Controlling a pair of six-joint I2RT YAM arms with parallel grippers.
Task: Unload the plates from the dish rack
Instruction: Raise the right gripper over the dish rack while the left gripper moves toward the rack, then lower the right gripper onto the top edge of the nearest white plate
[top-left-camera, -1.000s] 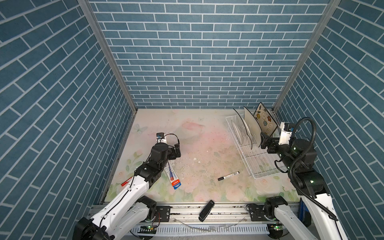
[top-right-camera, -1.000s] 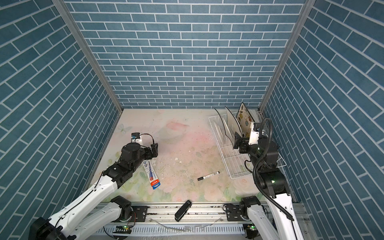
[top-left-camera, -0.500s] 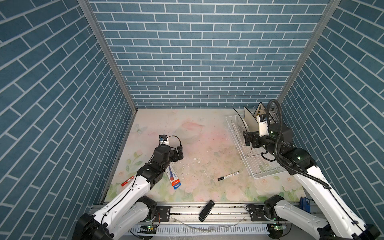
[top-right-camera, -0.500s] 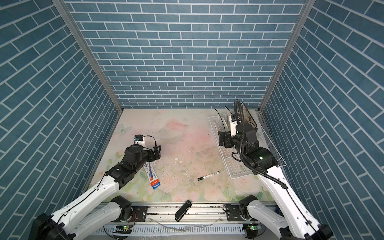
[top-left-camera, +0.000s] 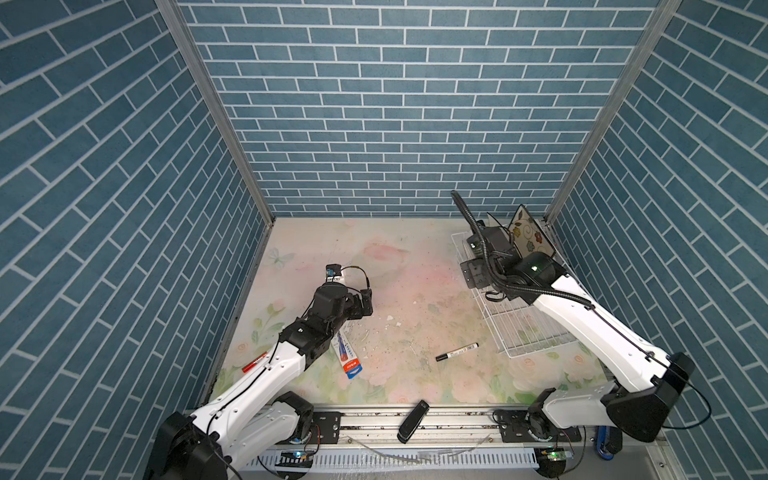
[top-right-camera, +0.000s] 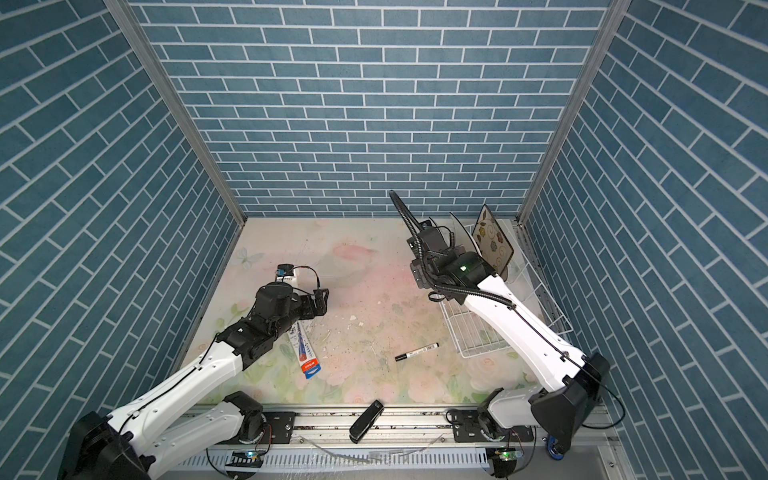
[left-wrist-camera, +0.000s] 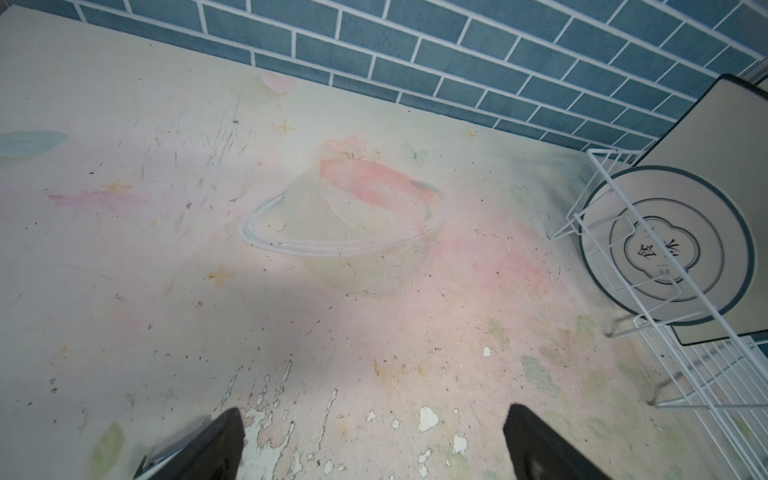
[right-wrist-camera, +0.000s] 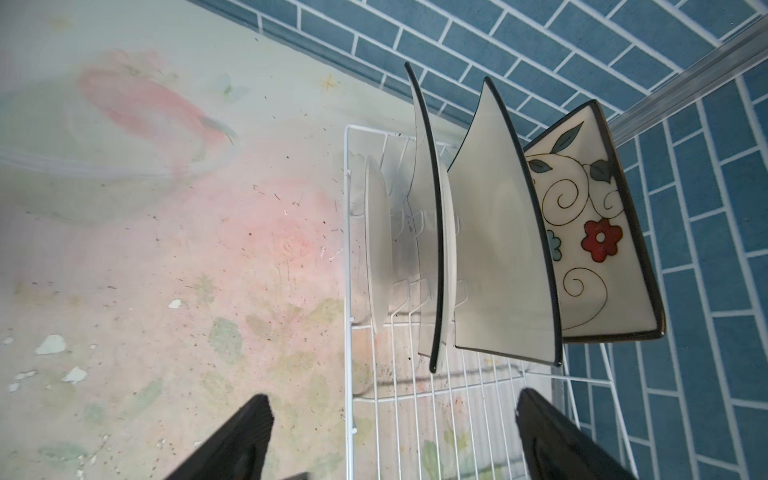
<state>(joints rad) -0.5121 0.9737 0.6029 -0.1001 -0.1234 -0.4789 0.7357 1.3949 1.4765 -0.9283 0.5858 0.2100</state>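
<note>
Currently the right gripper (right-wrist-camera: 392, 411) hangs spread and empty over the dish rack (top-left-camera: 536, 330). Beyond it five plates stand upright in the rack's far end: round plate (right-wrist-camera: 436, 249), plain square plate, another round plate, another plain square plate (right-wrist-camera: 498, 249), then flowered plate (right-wrist-camera: 594, 232). The left gripper (left-wrist-camera: 376, 419), also spread, hovers over the table (left-wrist-camera: 166, 208).

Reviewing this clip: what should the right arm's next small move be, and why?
Probably lower the right tool onto the upper rim of the end round plate, fingers straddling it. The tool is open and empty above the dish rack, and that round plate stands edge-on roughly in line with its gap, at the row's end, next to a plain square plate.
</note>
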